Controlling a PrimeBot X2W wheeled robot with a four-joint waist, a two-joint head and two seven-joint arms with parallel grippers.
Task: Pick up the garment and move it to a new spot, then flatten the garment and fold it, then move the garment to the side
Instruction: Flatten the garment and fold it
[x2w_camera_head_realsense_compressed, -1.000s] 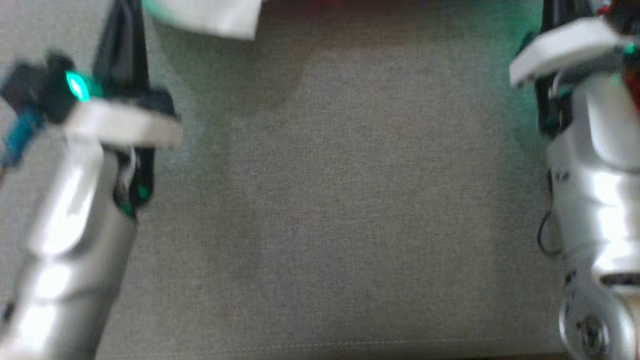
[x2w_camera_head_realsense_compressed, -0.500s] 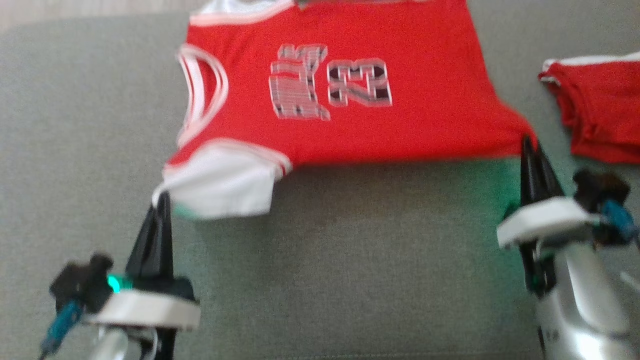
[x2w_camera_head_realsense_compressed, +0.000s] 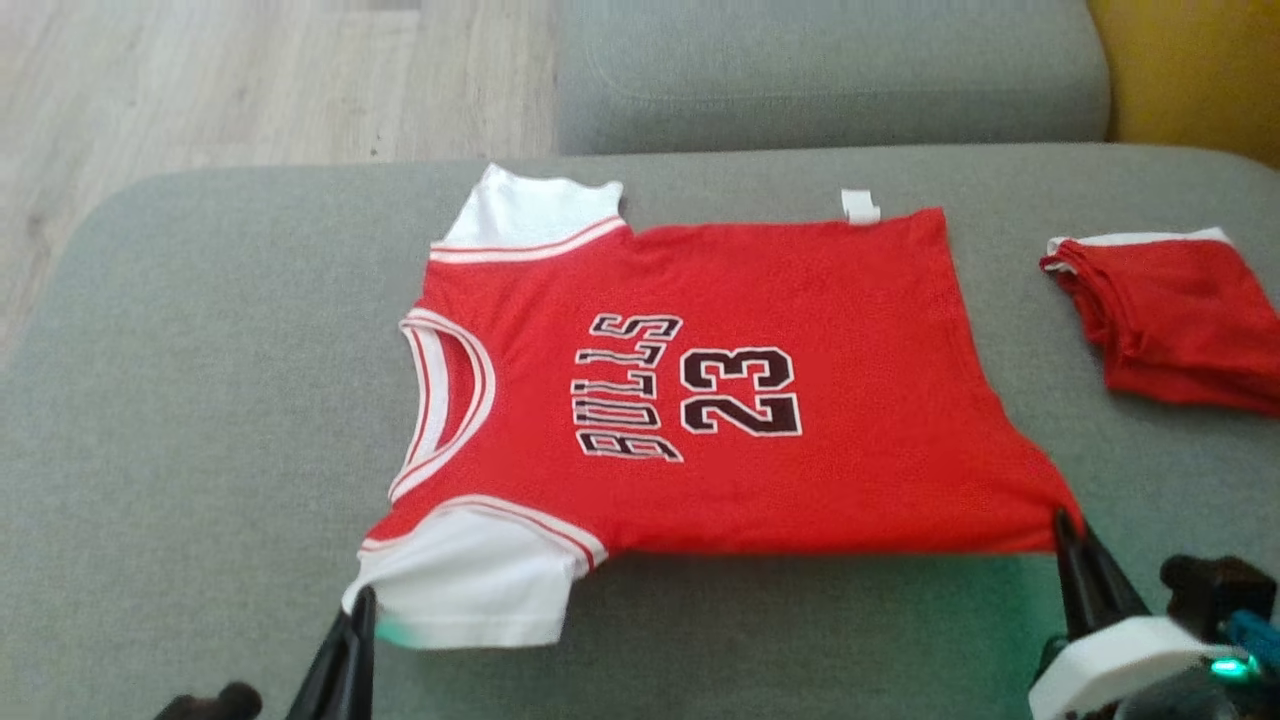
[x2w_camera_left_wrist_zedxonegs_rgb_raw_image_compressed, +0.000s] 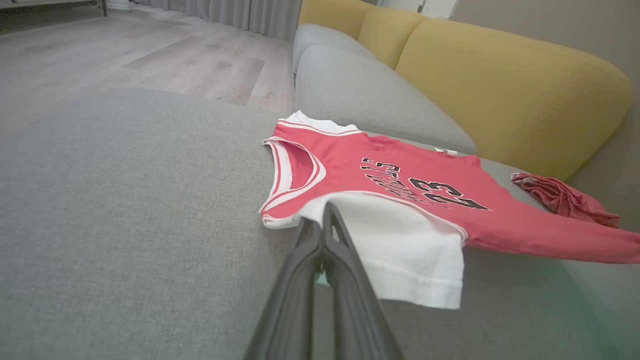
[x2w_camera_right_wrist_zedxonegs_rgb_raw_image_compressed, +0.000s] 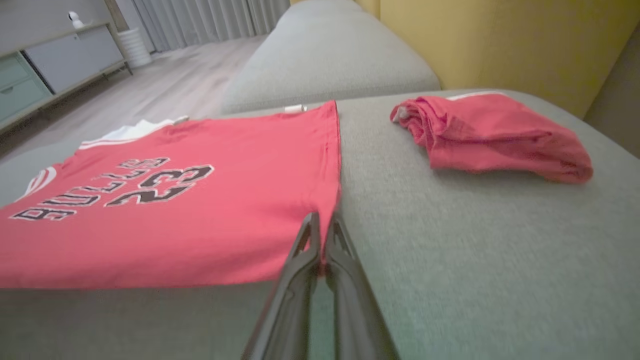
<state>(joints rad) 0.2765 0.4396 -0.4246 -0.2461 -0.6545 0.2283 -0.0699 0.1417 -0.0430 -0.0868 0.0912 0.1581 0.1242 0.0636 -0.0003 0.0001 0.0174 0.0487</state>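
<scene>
1. Red jersey (x2w_camera_head_realsense_compressed: 860, 330), white sleeves, lettered BULLS 23. Spread front-up across the middle of the grey sofa seat (x2w_camera_head_realsense_compressed: 180, 400), collar to the left, hem to the right.
2. Left gripper (x2w_camera_head_realsense_compressed: 360, 600), near left. Fingers pressed together, pinching the near-left corner of the near white sleeve (x2w_camera_head_realsense_compressed: 470, 570).
3. Right gripper (x2w_camera_head_realsense_compressed: 1063, 522), near right. Fingers pressed together, clamped on the near corner of the jersey's hem.
4. Folded red cloth (x2w_camera_head_realsense_compressed: 1180, 320), far right of the seat, well apart from the jersey.
5. Grey back cushion (x2w_camera_head_realsense_compressed: 830, 70), far side.
6. Yellow cushion (x2w_camera_head_realsense_compressed: 1190, 70), far right.
7. Wooden floor (x2w_camera_head_realsense_compressed: 250, 80), far left.
</scene>
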